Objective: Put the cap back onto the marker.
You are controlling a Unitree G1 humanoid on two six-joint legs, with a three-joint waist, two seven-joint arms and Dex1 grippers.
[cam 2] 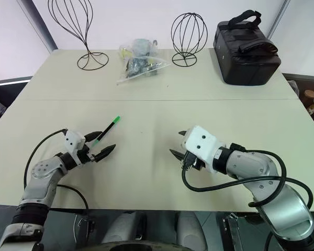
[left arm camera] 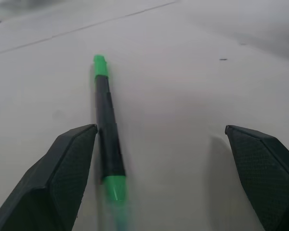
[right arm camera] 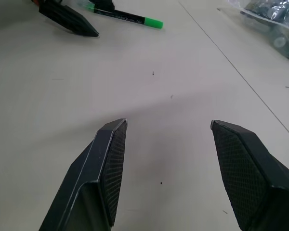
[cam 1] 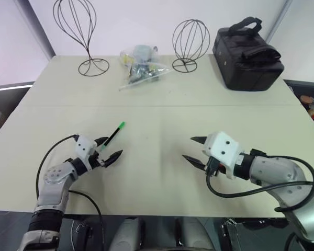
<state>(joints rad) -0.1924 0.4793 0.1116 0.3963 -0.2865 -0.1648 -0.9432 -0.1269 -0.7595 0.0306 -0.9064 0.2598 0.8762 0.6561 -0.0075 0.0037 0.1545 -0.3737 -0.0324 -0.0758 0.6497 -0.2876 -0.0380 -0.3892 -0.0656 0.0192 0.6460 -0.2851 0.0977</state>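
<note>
A: On the beige surface (cam 1: pixel 162 110), what sits at the back?

B: At the far edge, a black bag (cam 1: pixel 247 54) sits toward the right corner. Two wire stands rise there too, a tall wire stand (cam 1: pixel 78 31) at the left and a rounder wire stand (cam 1: pixel 190 43) toward the right, with a clear plastic bag of small items (cam 1: pixel 141 67) lying between them.

A: And the arms?

B: The right claw (cam 1: pixel 193 149) hovers over bare surface on the right side, near the front edge, well apart from the marker. Its two black fingers (right arm camera: pixel 111 163) stand spread with nothing between them. The left claw (cam 1: pixel 109 148) is low on the left side, its fingers spread wide as well and pinching nothing.

A: Where is the marker?

B: The marker (cam 1: pixel 112 137) lies flat on the surface, slanting away from the left claw. Its near end reaches in between the spread left fingers, just beside one finger (left arm camera: pixel 70 168); whether it touches that finger I cannot tell. The other finger stands well clear of it.

A: And the cap?

B: A bright green cap (cam 1: pixel 121 125) shows at the marker's far end, in line with the dark barrel. The near end is green too. Whether the cap is pushed fully home I cannot tell.
</note>
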